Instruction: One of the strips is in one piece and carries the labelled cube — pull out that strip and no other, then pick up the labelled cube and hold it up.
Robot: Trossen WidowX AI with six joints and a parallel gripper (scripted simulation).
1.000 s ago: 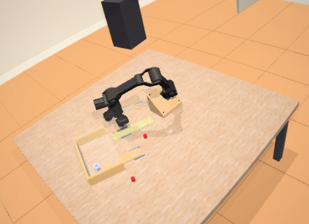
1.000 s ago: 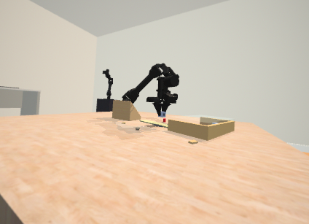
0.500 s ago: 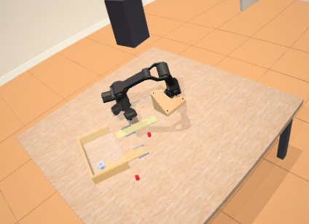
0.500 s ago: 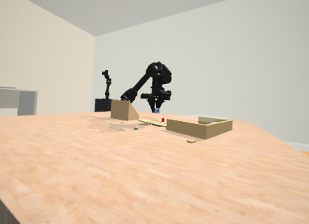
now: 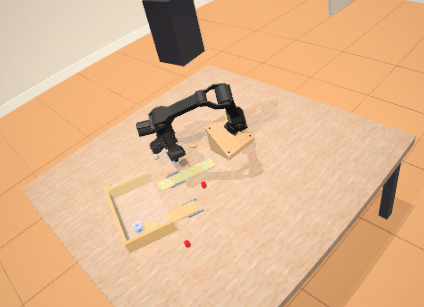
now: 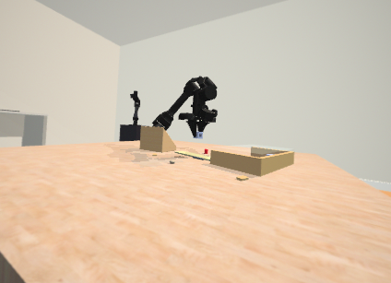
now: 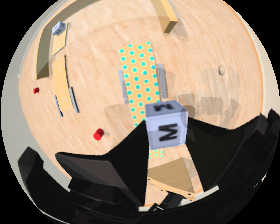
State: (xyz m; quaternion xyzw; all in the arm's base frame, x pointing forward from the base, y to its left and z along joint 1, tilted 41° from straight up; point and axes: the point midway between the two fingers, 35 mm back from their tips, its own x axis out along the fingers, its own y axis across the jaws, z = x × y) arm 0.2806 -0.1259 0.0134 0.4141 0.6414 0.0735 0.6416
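Note:
My gripper (image 5: 175,161) (image 6: 198,135) (image 7: 163,122) is shut on the pale blue cube marked M (image 6: 199,135) (image 7: 168,135), holding it above the table. Below it lies the strip with turquoise dots (image 5: 192,171) (image 7: 140,75), in one piece, out in front of the walled wooden frame (image 5: 116,217) (image 6: 235,161) (image 7: 170,25), with short grey rails beside it. A plain yellow strip (image 5: 182,212) (image 7: 63,85) lies between other rails, with a gap between it and a farther piece (image 7: 59,44). A second pale cube (image 5: 138,227) (image 7: 58,28) sits at that piece's far end, inside the frame.
A red cylinder (image 5: 203,185) (image 6: 206,151) (image 7: 98,134) stands beside the dotted strip; another red cylinder (image 5: 187,243) (image 7: 36,90) stands near the plain strip. A wooden wedge block (image 5: 225,141) (image 6: 151,139) is under the arm's base. A small pebble (image 6: 171,162) (image 7: 221,70) lies on the table.

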